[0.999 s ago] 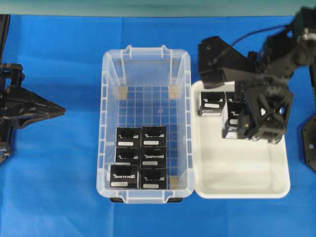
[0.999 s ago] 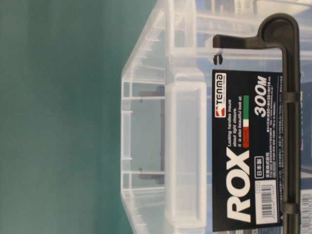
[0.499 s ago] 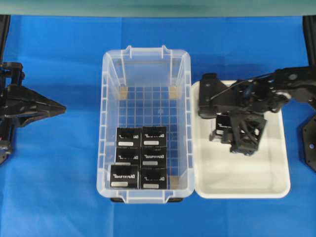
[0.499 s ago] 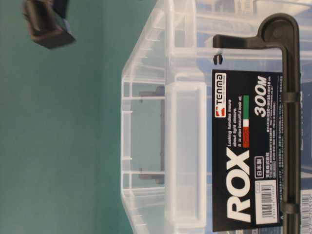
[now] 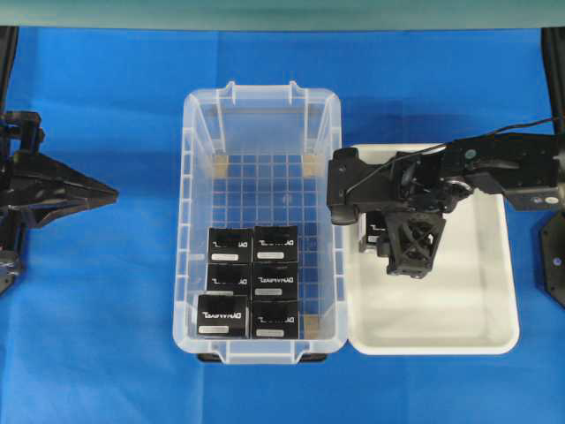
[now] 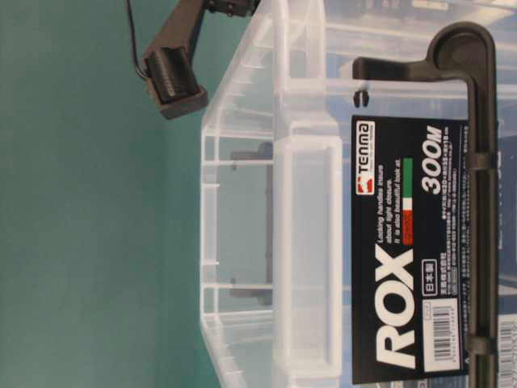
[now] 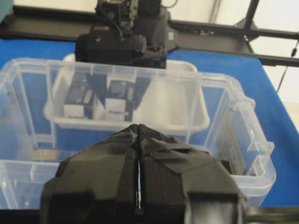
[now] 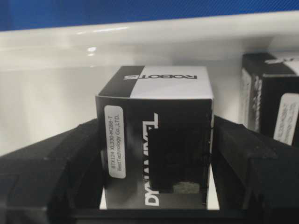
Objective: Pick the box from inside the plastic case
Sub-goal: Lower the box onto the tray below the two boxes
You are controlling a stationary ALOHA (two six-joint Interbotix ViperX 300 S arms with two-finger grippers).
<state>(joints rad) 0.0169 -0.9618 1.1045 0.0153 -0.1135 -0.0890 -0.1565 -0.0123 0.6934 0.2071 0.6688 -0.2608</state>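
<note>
Right hand (image 8: 154, 186) reaches low into the white tray (image 5: 459, 336), clamped on a box (image 8: 156, 140); left hand (image 7: 138, 186) closed.

Six boxes (image 5: 252, 281) were packed at the near end of the plastic case (image 5: 261, 106); a tray (image 5: 459, 331) was set to its right.

The overhead view is looking straight down on the clear bin (image 5: 261, 221) and white tray (image 5: 433, 331). The table-level view is sitting close against the bin's labelled end wall (image 6: 307, 242), rotated sideways. The left wrist view is facing across the bin toward the tray (image 7: 187, 122). The right wrist view is looking, very near, into the tray (image 8: 56, 107).
</note>
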